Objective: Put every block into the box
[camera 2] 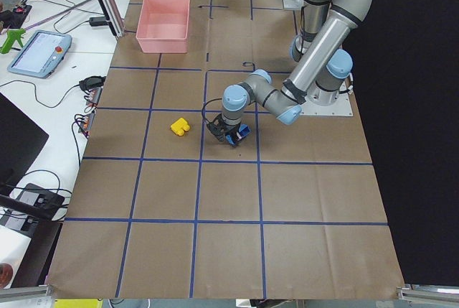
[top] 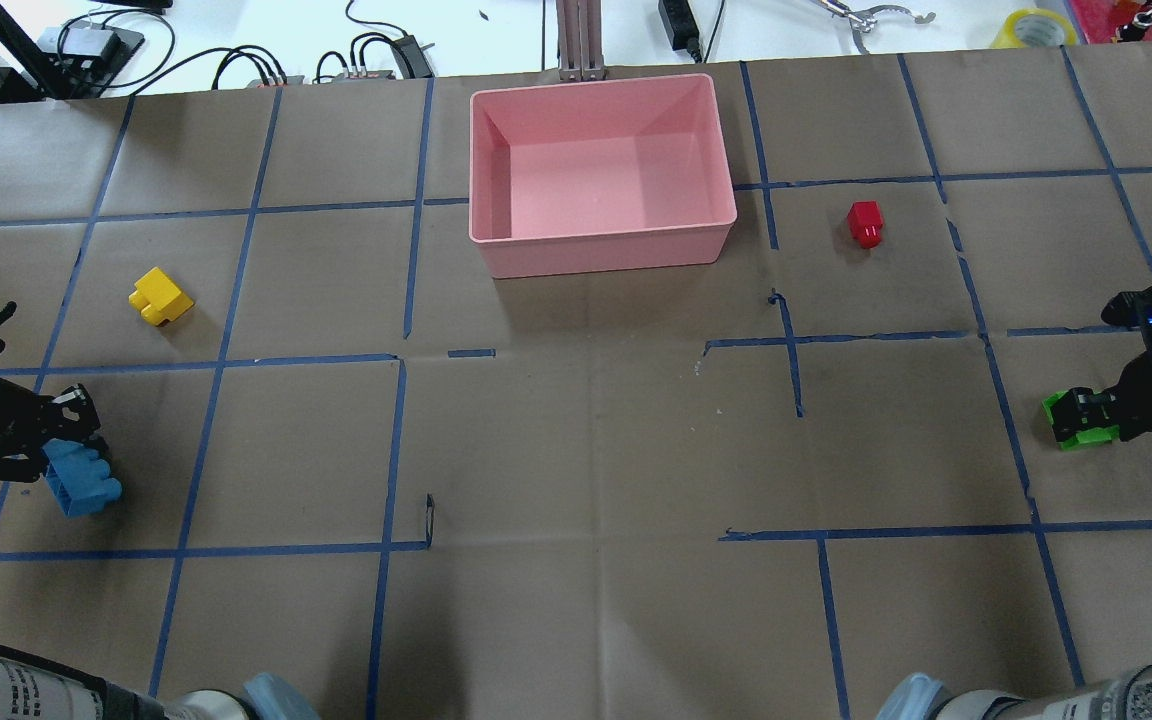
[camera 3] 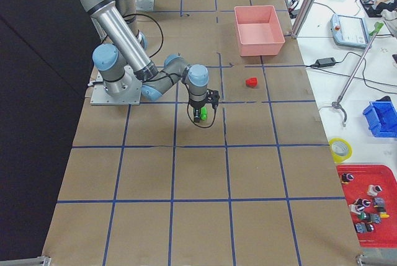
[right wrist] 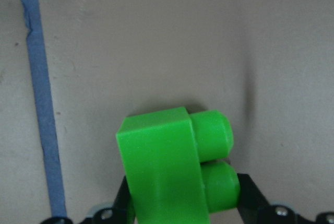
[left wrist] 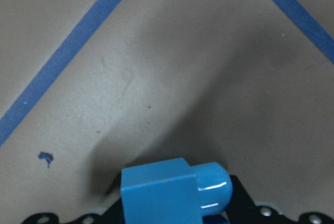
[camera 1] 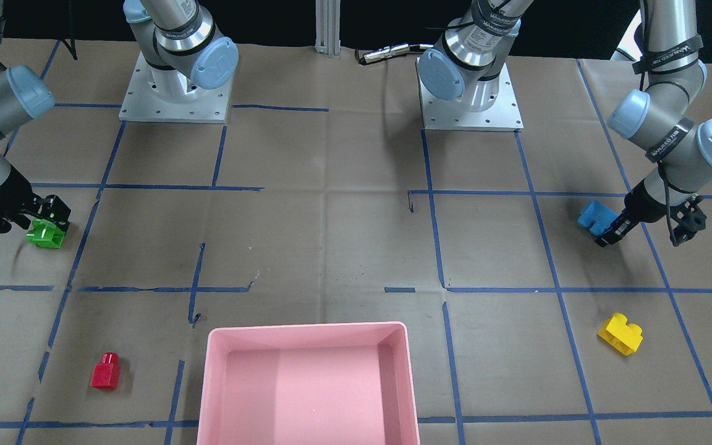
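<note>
My left gripper (top: 56,452) is shut on the light blue block (top: 84,482) at the table's left edge, low over the paper. The block fills the bottom of the left wrist view (left wrist: 167,192). My right gripper (top: 1104,414) is closing on the green block (top: 1076,418) at the right edge, also low; it shows in the right wrist view (right wrist: 172,166). The yellow block (top: 160,296) lies loose on the left and the red block (top: 865,222) on the right. The pink box (top: 601,250) stands at the far middle with nothing in it.
Blue tape lines grid the brown paper. The two arm bases (camera 1: 175,93) (camera 1: 470,93) stand at the robot's side. Cables and tools (top: 376,50) lie beyond the far edge behind the box.
</note>
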